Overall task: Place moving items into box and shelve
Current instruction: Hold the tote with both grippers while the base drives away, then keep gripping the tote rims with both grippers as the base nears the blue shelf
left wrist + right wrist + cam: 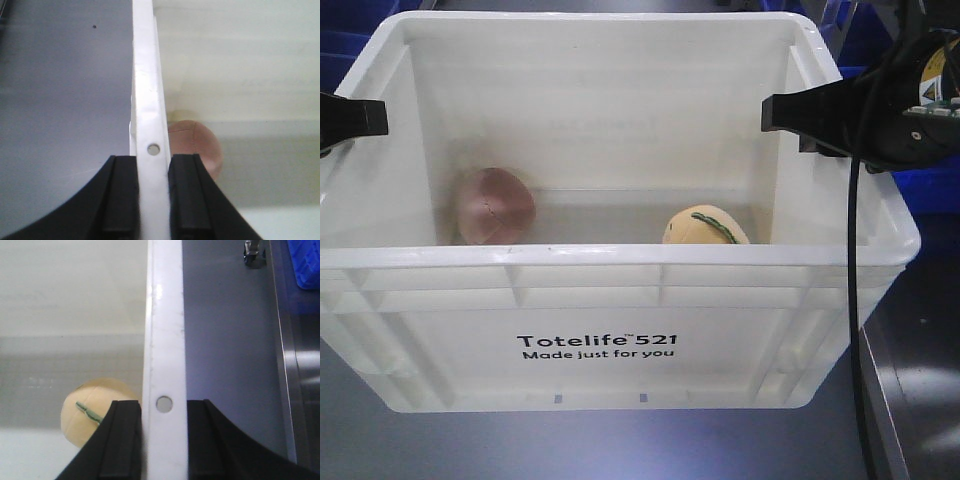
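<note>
The box [590, 345] is in the middle of the scene, over a grey table [620, 445]; I cannot tell if it rests on the table or is a little above it. Both balls lie on its floor. The pink ball [496, 206] is at the left, close to the left wall. The yellow ball [705, 226] is at the right, nearer to the front wall, with its green stripe turned upward. The two balls are well apart.

The left gripper [152, 170] is closed on the left rim of the box: one finger [122, 195] presses the outer side of the rim and the other presses the inner side, just near a small hole in the rim. The right gripper [163, 412] grips the right rim in the same way, also beside a small hole. A black cable [855, 300] hangs down from the right arm, in front of the right corner of the box. Blue bins [930, 185] stand behind the box at the far right.
</note>
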`<state>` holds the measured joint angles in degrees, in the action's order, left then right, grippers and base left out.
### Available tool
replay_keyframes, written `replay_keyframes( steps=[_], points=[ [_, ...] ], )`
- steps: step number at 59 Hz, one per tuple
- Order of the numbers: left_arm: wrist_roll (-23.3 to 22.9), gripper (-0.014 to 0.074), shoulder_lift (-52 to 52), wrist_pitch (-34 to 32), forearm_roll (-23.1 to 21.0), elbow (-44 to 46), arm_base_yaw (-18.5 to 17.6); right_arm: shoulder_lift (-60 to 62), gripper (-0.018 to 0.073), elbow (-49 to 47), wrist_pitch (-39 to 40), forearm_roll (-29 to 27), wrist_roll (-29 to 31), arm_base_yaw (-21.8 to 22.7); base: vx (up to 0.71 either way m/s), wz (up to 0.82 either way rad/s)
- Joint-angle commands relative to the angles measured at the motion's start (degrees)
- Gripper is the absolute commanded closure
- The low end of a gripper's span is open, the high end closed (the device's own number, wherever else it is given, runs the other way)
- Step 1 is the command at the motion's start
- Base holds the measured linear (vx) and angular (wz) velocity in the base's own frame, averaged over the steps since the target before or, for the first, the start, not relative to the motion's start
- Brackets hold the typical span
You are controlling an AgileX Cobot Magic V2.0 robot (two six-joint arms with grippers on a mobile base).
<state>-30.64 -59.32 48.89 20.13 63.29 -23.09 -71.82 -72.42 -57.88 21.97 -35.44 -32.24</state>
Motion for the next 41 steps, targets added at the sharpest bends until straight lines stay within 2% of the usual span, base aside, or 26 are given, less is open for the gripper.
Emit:
replay_keyframes(
  steps=[1,41],
  points=[
    [0.3,0.0619,1.5,-4.4,6.7,2.5,0.4,2.4,0.0474,-2.3,2.9,7.9,0.4,0.7,0.29,-0.18],
    [0.3,0.0619,1.5,-4.4,6.7,2.5,0.4,2.4,0.0474,-2.3,2.8,7.9,0.4,0.7,0.34,-0.05]
  ],
)
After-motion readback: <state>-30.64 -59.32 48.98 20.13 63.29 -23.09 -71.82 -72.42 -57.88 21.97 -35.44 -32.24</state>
